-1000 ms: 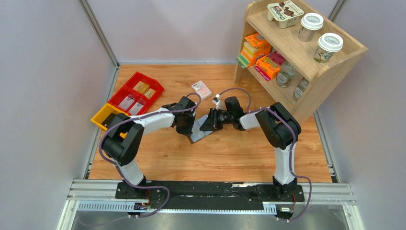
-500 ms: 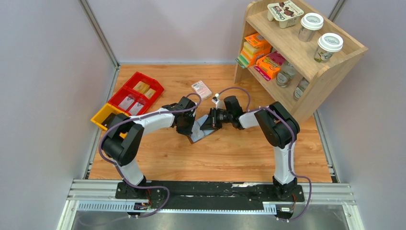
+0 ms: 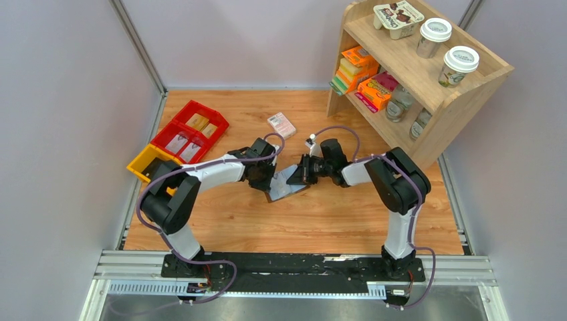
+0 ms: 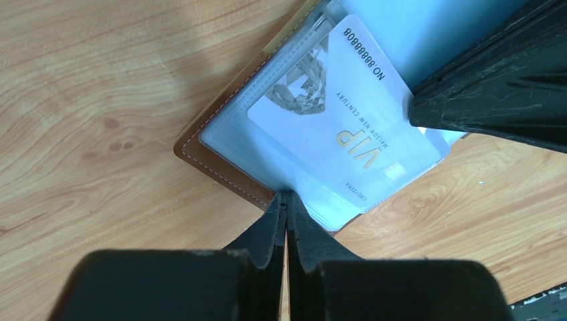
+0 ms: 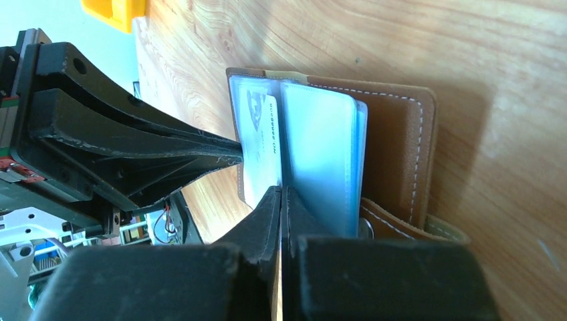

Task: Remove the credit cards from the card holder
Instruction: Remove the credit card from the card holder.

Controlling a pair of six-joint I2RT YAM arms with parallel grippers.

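The brown leather card holder (image 3: 289, 184) lies open on the wooden table, its pale blue sleeves (image 5: 321, 157) fanned up. In the left wrist view my left gripper (image 4: 286, 198) is shut on the lower edge of a clear sleeve (image 4: 321, 200) of the card holder (image 4: 220, 170). A white credit card (image 4: 341, 114) marked VIP sticks partly out of its sleeve. My right gripper (image 5: 281, 192) is shut on that card's (image 5: 257, 140) edge, and its black fingers (image 4: 495, 87) show at the upper right. The two grippers (image 3: 267, 179) (image 3: 302, 175) face each other across the holder.
A pink-and-white patterned box (image 3: 281, 124) lies behind the grippers. Red bins (image 3: 189, 132) and a yellow bin (image 3: 148, 160) stand at the left. A wooden shelf (image 3: 468, 73) with cups and packets stands at the back right.
My right gripper has closed its jaws and drawn back a little to the right. The card holder shifted slightly with it. The left gripper stayed shut.
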